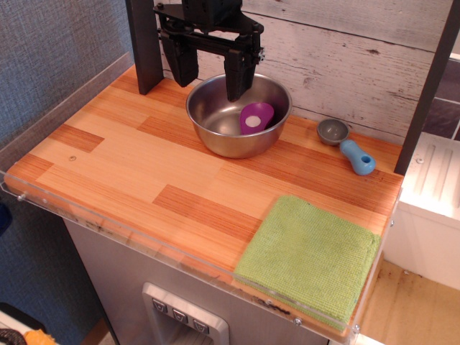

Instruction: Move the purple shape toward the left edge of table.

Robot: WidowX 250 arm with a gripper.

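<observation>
A purple shape with a pale oval centre lies inside the steel bowl at the back middle of the wooden table, leaning on the bowl's right inner wall. My black gripper hangs open above the bowl's back rim. Its left finger is just outside the rim to the left. Its right finger is over the bowl, just up and left of the purple shape and apart from it. Nothing sits between the fingers.
A blue-handled metal measuring scoop lies right of the bowl. A green cloth covers the front right corner. A dark post stands at the back left, and a clear acrylic lip edges the table's front and right.
</observation>
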